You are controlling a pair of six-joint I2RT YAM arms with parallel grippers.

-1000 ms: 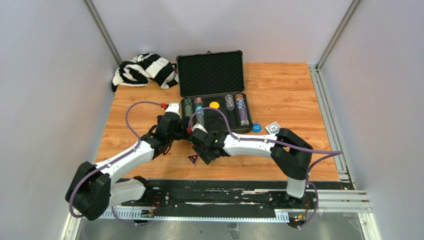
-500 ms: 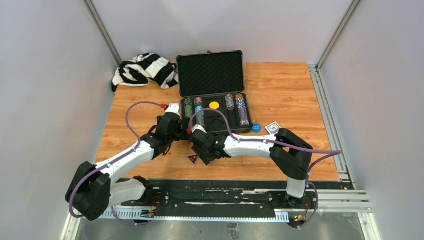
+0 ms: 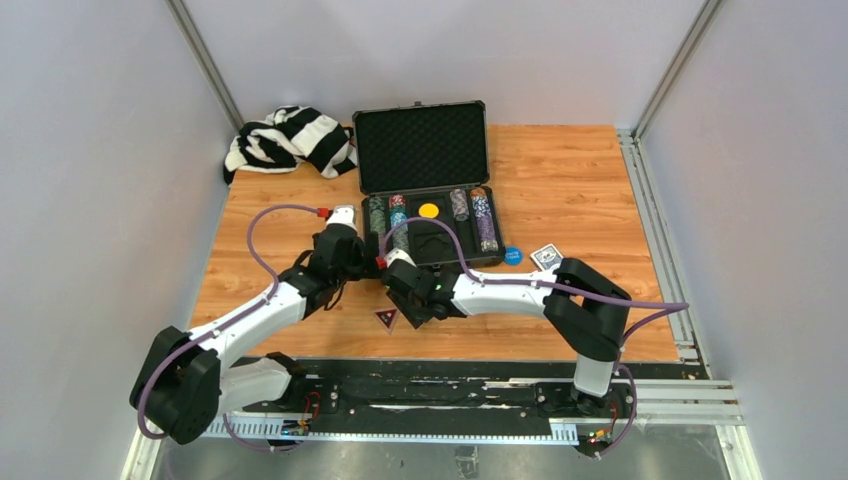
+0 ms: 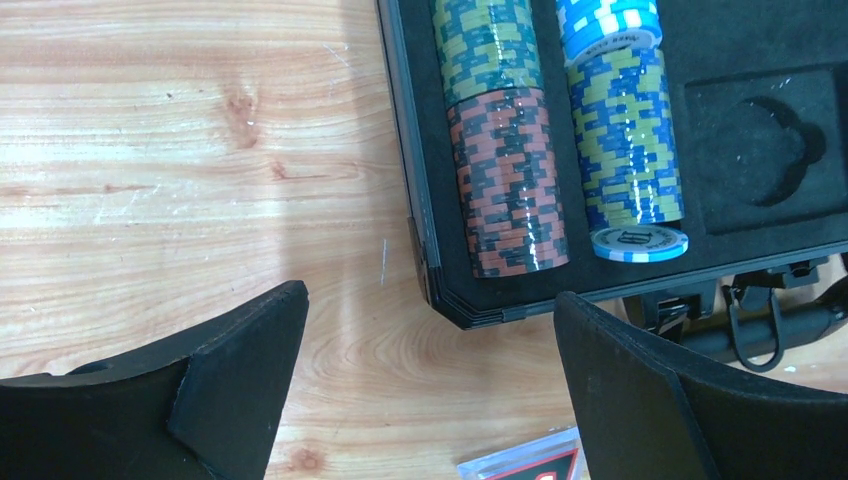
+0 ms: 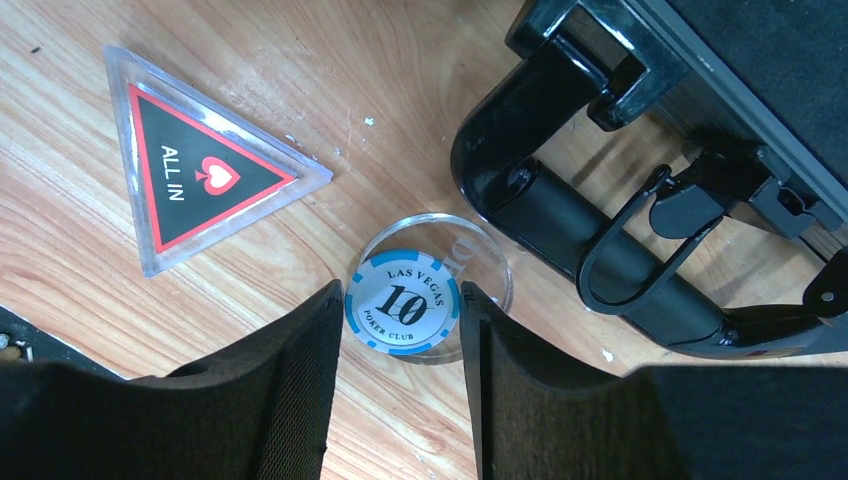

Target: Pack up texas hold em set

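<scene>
Packing is partly done: stacks [image 4: 508,180] and a yellow disc [image 3: 429,210] sit in the open case [image 3: 420,148]. A blue disc [image 3: 513,255], a deck [image 3: 545,256], an ALL IN marker [image 5: 195,180] and one chip [image 5: 402,303] lie outside on the table [image 3: 560,170], and the lid is up. Right gripper [image 5: 402,310] straddles that chip, which rests on a clear disc [image 5: 485,262] just beside the handle [image 5: 600,270]. Its fingers [image 5: 300,380] stand half apart, one pad against each chip edge, seemingly gripping it. Left gripper [image 4: 430,300] hangs over the case's near-left corner, fingers [image 4: 240,380] wide apart, holding nothing.
</scene>
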